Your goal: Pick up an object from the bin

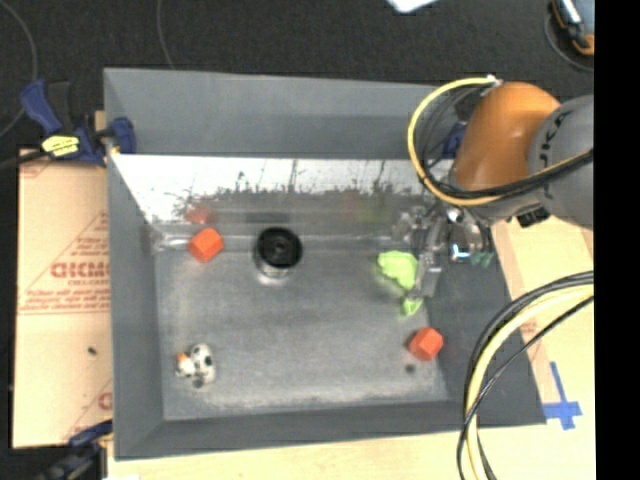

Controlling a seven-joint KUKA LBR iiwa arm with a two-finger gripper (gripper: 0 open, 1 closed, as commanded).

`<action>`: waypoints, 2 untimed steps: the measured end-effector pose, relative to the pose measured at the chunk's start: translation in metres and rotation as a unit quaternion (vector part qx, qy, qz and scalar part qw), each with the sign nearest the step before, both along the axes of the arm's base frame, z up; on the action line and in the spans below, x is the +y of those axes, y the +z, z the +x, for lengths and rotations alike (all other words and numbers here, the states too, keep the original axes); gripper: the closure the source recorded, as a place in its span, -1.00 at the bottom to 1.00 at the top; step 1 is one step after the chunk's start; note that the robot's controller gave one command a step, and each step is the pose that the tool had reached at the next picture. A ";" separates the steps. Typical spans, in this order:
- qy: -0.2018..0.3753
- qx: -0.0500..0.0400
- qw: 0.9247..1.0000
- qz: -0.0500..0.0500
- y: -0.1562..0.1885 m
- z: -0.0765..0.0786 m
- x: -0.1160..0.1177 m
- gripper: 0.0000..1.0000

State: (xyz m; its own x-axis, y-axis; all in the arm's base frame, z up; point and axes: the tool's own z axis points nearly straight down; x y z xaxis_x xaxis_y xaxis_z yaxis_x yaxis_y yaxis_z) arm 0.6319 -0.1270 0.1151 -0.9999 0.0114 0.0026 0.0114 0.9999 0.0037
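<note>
My gripper [428, 268] hangs at the right side of the bin, just under the orange wrist cover. A soft light-green thing [397, 267] lies right against the fingers' left side, and a small green piece [411, 305] sits just below them. I cannot tell whether the green thing is between the fingers or only beside them. An orange block [426, 344] lies a little nearer the front, below the gripper.
A second orange block [206, 245] and a black round cap-like thing [277, 249] lie along the back wall at the left. A small white-and-black ball [197, 365] rests in the front left corner. The arm and its yellow-black cables cover the bin's right rim.
</note>
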 end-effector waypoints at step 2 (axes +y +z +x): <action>-0.045 -0.005 0.999 -0.004 -0.044 -0.053 0.001 1.00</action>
